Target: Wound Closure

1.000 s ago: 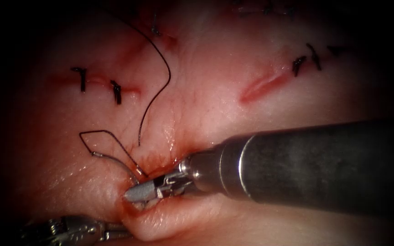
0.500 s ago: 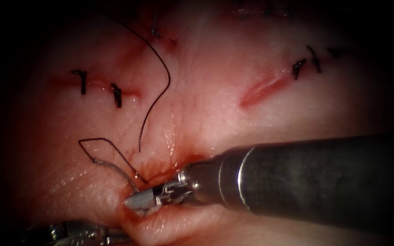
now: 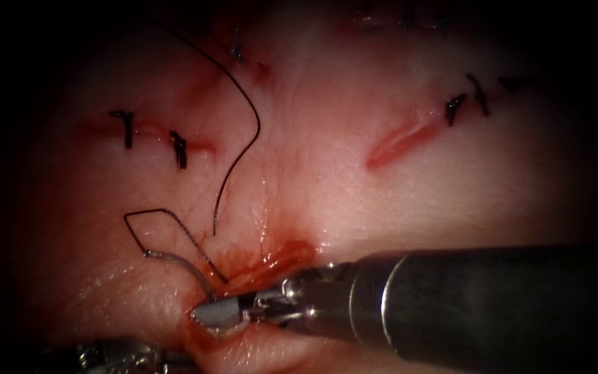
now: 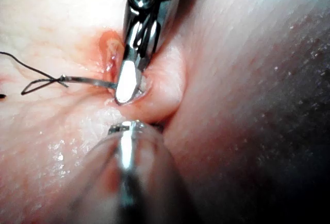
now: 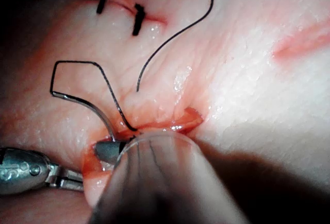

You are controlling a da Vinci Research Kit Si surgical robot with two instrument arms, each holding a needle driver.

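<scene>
Tissue [image 3: 382,201] bears one needle [image 3: 174,262] gripped near its tip by right end effector [image 3: 219,312]; left end effector [image 3: 115,352] unclear.

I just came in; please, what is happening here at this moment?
The right arm's tool, jaws shut, holds the thin curved steel needle near its pointed end, just left of the open cut wet with red fluid. The needle's visible curve lies above the pale pink tissue; whether its tip is in the tissue is hidden. Dark thread loops from its blunt end. The left arm's tool reaches the tissue edge below; what it holds I cannot tell.
</scene>
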